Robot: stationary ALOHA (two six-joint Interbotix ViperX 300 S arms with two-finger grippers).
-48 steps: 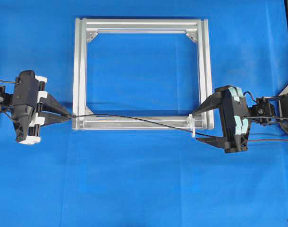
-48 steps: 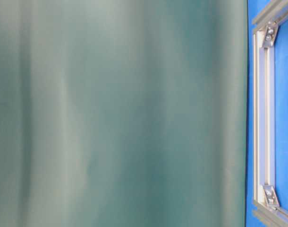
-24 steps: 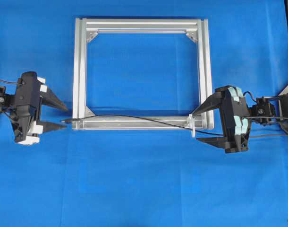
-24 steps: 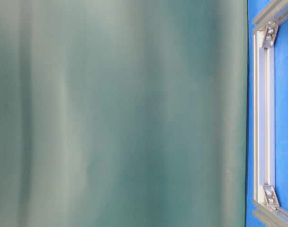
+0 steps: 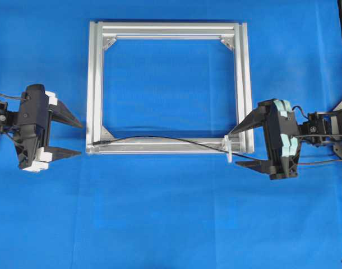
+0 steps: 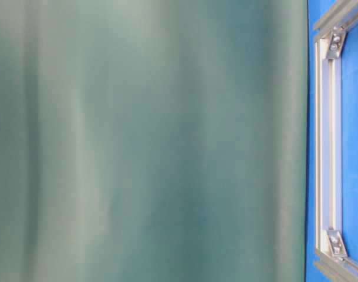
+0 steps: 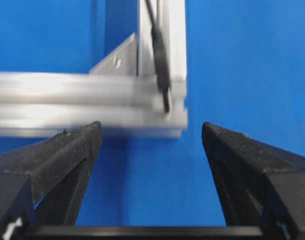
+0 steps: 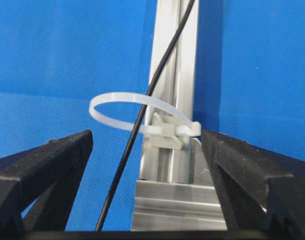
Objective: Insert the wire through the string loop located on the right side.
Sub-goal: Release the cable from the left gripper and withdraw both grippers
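**Wire threaded through loop, both claws standing clear**

1. Left gripper [image 5: 75, 136], black two-fingered claw. Spread wide, holding nothing. It sits just off the frame's lower-left corner, apart from the plug; judged to be the stance of a claw that has no further use for the wire.

2. The wire [image 5: 160, 139], a very thin black flexible cable with a small dark cylindrical plug tip. The tip rests on the lower-left corner of the square silver aluminium frame [image 5: 91, 84], directly ahead of the left claw's gap in the left wrist view. From there it runs rightward along the bottom rail.

3. The string loop [image 8: 137, 112], a thin white plastic band fixed at the rail's right end. The right wrist view shows the cable passing through its ring, so the insertion looks done.

4. Right gripper [image 5: 241, 147], black claw on a teal-padded body. Fully spread, empty. The loop and cable lie just ahead, between its fingers, untouched; likely placed to attend the loop.
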